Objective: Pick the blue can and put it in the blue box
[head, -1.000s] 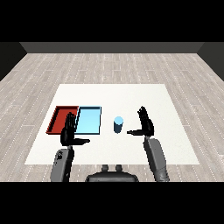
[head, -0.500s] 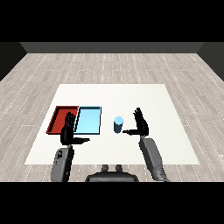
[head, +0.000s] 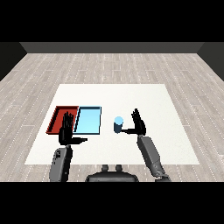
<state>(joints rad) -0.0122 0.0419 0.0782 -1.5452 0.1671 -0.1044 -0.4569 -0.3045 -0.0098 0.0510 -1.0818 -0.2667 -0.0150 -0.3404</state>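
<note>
- The blue can [head: 118, 124] stands upright on the white tabletop [head: 166, 109], just to the right of the light blue tray [head: 88, 120].
- The right hand [head: 138, 124] is just beside the can, on its right side. Its fingers are straight and apart, its thumb points at the can, and it holds nothing.
- The left hand [head: 66, 131] is far from the can, near the front of the red tray [head: 59, 118]. It is spread too, and empty.
- So the right hand is much nearer, and the can lies to its left.
</note>
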